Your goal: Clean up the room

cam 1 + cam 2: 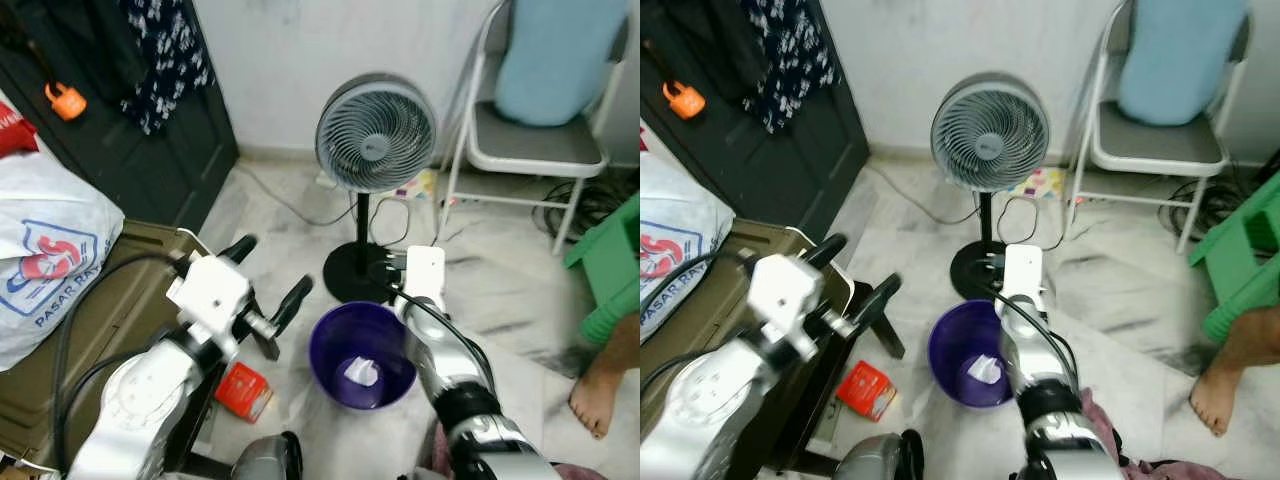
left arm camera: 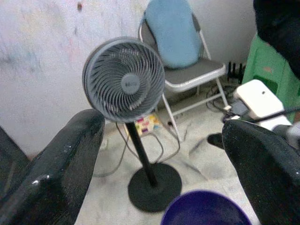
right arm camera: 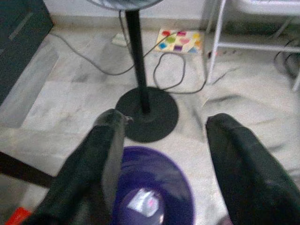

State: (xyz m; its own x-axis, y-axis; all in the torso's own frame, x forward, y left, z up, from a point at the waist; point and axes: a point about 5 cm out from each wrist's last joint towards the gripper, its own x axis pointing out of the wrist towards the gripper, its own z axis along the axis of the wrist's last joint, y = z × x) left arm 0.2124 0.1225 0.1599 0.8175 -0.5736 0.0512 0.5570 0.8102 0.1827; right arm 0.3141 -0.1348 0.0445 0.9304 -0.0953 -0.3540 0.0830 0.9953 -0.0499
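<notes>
A purple bin (image 1: pixel 362 355) stands on the marble floor in front of me, with a crumpled white scrap (image 1: pixel 361 372) lying in its bottom. A small red box (image 1: pixel 243 391) lies on the floor to its left. My left gripper (image 1: pixel 277 263) hovers open above the floor, left of the bin and over the red box, with nothing between its fingers. My right gripper (image 3: pixel 165 117) is open and empty too, held over the bin's far rim and pointing at the fan's round base (image 3: pixel 147 114).
A grey pedestal fan (image 1: pixel 375 133) stands just behind the bin, cables trailing beside it. Behind are a folding chair (image 1: pixel 535 150) with a blue cushion and a black door (image 1: pixel 150 150). A green stool (image 1: pixel 610 265) and a person's foot (image 1: pixel 598 388) are right. An olive case (image 1: pixel 120 310) holds a white bag (image 1: pixel 45 250).
</notes>
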